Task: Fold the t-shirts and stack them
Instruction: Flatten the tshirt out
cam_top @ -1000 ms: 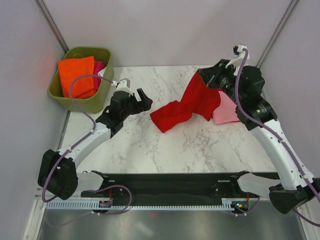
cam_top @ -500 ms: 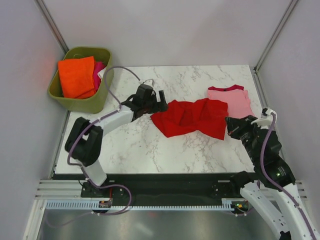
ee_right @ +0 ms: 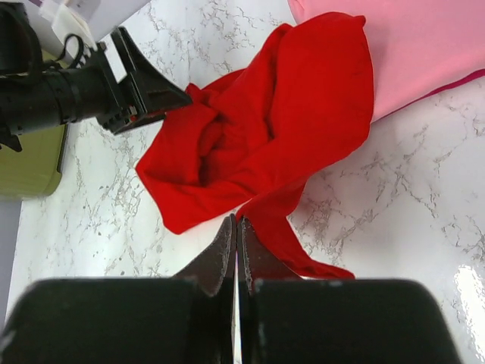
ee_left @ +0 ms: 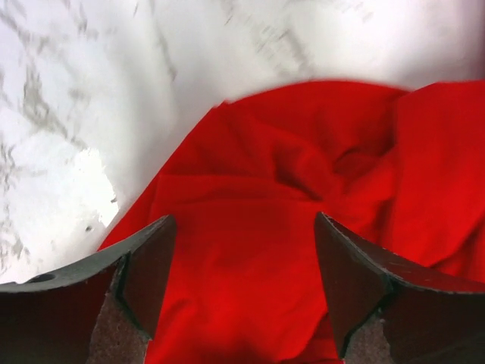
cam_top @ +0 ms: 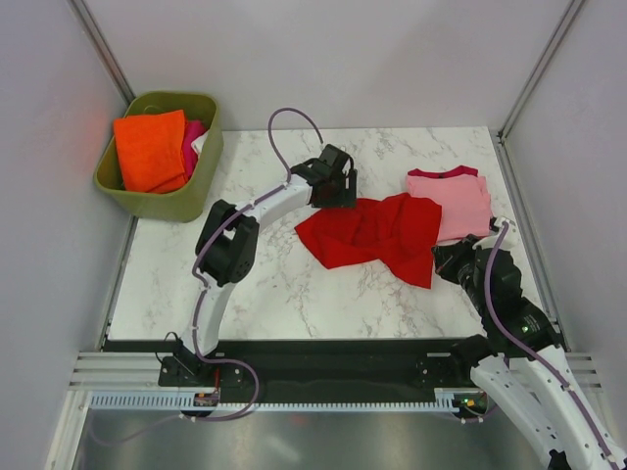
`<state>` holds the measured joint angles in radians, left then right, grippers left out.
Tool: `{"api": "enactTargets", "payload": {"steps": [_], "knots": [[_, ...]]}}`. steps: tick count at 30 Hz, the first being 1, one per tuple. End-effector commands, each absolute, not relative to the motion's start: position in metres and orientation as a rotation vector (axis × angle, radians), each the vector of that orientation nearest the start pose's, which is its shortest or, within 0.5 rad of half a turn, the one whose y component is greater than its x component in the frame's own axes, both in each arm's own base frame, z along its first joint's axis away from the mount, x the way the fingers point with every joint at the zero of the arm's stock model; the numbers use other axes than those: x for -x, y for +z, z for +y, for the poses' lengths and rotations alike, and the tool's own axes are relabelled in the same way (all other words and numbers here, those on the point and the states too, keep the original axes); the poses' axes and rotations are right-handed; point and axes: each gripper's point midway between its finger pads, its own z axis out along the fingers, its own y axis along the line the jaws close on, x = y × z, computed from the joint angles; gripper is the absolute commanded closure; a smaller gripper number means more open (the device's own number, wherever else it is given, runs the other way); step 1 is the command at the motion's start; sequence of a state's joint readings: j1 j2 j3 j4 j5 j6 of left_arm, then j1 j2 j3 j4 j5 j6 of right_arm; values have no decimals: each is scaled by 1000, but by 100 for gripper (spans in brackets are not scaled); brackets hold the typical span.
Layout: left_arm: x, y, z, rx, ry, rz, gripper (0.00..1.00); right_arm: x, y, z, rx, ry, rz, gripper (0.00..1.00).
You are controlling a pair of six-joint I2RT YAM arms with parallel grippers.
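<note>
- The left gripper (cam_top: 338, 193) hangs over the far left edge of the crumpled red t-shirt (cam_top: 367, 230). Its jaws are spread, with red cloth filling the gap beneath them.
- The right gripper (cam_top: 448, 260) sits at the shirt's near right corner, its jaws pressed together.
- The shirt lies mid-way across the marble table (cam_top: 284, 284), its right edge overlapping the flat pink t-shirt (cam_top: 462, 201).

**Marble table in a pale booth**

You are looking at a white marble-patterned tabletop (cam_top: 294, 294) with grey veins, closed in by plain pale lilac walls (cam_top: 323, 59) at the back and on both sides. Slim metal posts (cam_top: 103, 49) run up the two far corners. Along the near edge lie a white slotted cable duct (cam_top: 294, 401) and a brushed metal sheet (cam_top: 343, 441). Soft overhead light leaves glare patches on the marble.
</note>
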<state>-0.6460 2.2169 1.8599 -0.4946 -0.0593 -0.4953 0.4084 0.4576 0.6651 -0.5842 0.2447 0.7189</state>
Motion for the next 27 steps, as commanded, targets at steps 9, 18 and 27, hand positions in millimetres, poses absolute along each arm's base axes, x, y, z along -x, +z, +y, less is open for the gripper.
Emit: {"api": "enactTargets", "payload": {"steps": [9,18,27], "knots": [[-433,78,-307,-171,-228,2531,87,-223,219,73,-476,479,1898,100],[-435,171,-219,73,-250,2381,98,-233,213,68,-504,413,1915,100],[-353,198,-92,604,-376,2061,98,-230,194,56,-677,404,1881,100]]}}
